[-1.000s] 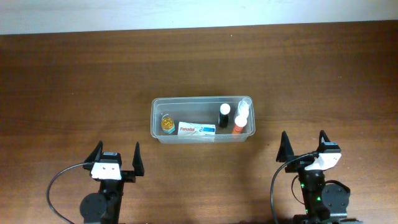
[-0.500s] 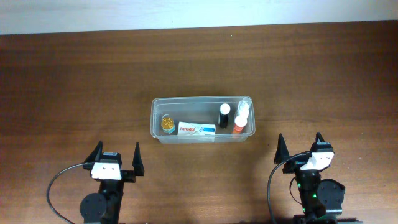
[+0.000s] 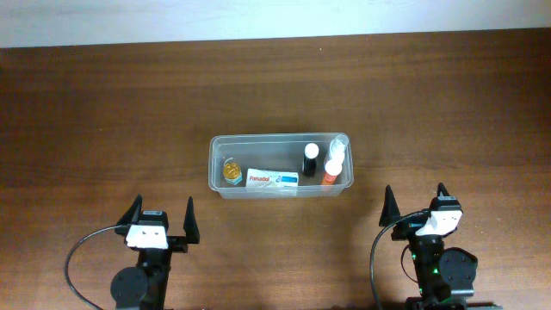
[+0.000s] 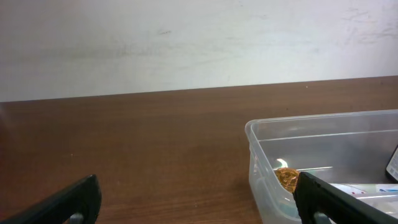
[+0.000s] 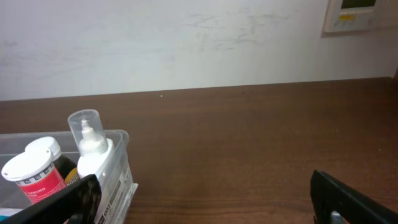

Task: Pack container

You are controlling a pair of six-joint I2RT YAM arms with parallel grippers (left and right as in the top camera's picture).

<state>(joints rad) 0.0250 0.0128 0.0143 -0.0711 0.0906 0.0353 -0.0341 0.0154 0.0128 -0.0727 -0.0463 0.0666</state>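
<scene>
The clear plastic container [image 3: 219, 188] stands at the table's centre. Inside lie a small gold-lidded jar [image 3: 232, 170], a white Panadol box [image 3: 273, 179], a black bottle with a white cap [image 3: 310, 159], an orange bottle with a white cap [image 3: 331, 172] and a white spray bottle [image 3: 337, 152]. My left gripper [image 3: 161, 217] is open and empty, near the front edge, below the container's left end. My right gripper [image 3: 416, 202] is open and empty, to the front right of the container. The container's left corner [image 4: 261, 134] shows in the left wrist view, and its right corner [image 5: 118, 165] in the right wrist view.
A white wall [image 3: 275, 19] runs along the table's far edge. Bare brown wood [image 3: 103, 120] surrounds the container on all sides. A wall-mounted panel [image 5: 357, 14] shows at the top right of the right wrist view.
The right gripper has come down slightly from one second ago, then stopped. The left arm and the container's contents have not moved.
</scene>
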